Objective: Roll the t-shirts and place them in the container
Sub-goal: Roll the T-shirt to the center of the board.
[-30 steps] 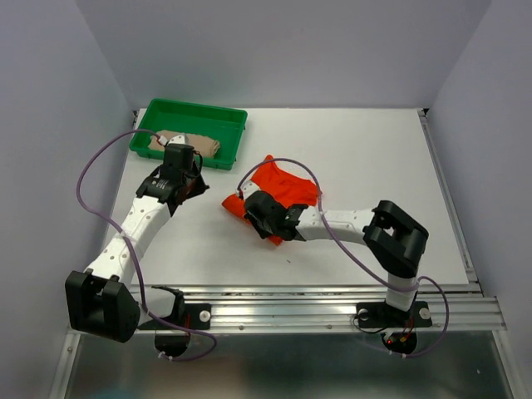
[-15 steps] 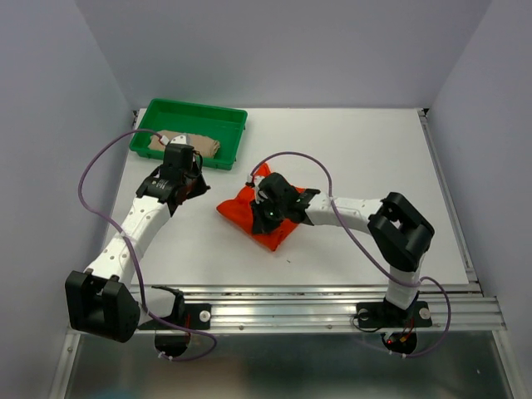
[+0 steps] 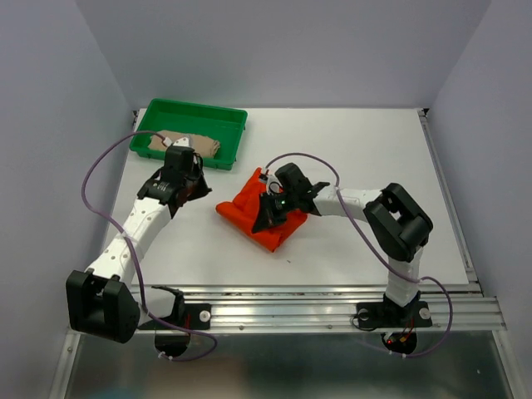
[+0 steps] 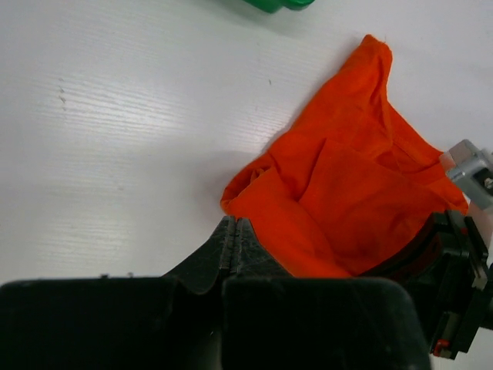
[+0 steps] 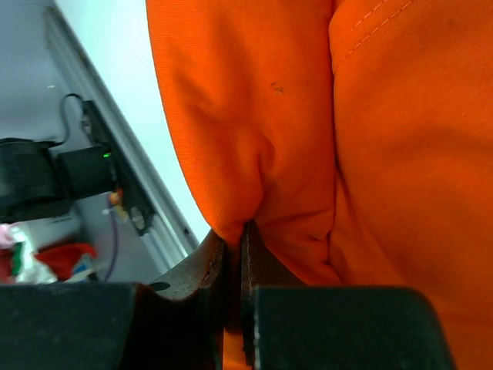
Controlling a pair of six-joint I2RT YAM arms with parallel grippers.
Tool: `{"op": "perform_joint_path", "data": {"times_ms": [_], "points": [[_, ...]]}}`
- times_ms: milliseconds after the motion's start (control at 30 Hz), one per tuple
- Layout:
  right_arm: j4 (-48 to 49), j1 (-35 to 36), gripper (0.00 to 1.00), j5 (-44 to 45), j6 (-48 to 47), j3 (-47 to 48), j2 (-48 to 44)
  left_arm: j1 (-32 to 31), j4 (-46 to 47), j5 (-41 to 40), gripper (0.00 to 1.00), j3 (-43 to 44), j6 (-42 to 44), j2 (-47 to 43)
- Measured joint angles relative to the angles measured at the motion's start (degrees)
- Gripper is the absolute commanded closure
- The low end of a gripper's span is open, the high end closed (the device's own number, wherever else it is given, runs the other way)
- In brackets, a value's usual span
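The orange-red t-shirt (image 3: pixel 253 212) lies bunched in a rough folded heap at the table's middle. It also shows in the left wrist view (image 4: pixel 347 193) and fills the right wrist view (image 5: pixel 347 139). My right gripper (image 3: pixel 268 214) sits on top of the heap, shut on a fold of the orange cloth (image 5: pixel 235 227). My left gripper (image 3: pixel 193 184) is shut and empty, just left of the shirt's left edge, its tips (image 4: pixel 233 223) near the cloth's corner. The beige-tan t-shirt (image 3: pixel 184 143) lies folded in the green tray (image 3: pixel 224 116).
The green tray stands at the back left of the white table (image 3: pixel 366 150). A metal rail (image 3: pixel 316 301) runs along the near edge. Purple cables loop from both arms. Grey walls close in the left, right and back sides.
My right gripper has turned nearly in place, still holding the orange cloth. The left arm has barely moved.
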Motion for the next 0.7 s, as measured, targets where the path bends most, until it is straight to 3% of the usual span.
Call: {"op": "perform_joint_path", "data": {"times_ms": [200, 700], "points": [[4.3, -2.1, 0.99, -7.0, 4.4, -1.0, 3.2, -0.8, 0.9, 1.5, 1.0, -4.1, 0.8, -0.6], [11.9, -6.0, 0.99, -15.4, 10.8, -4.8, 5.5, -10.5, 0.7, 2.6, 1.0, -5.6, 1.3, 3.7]]}}
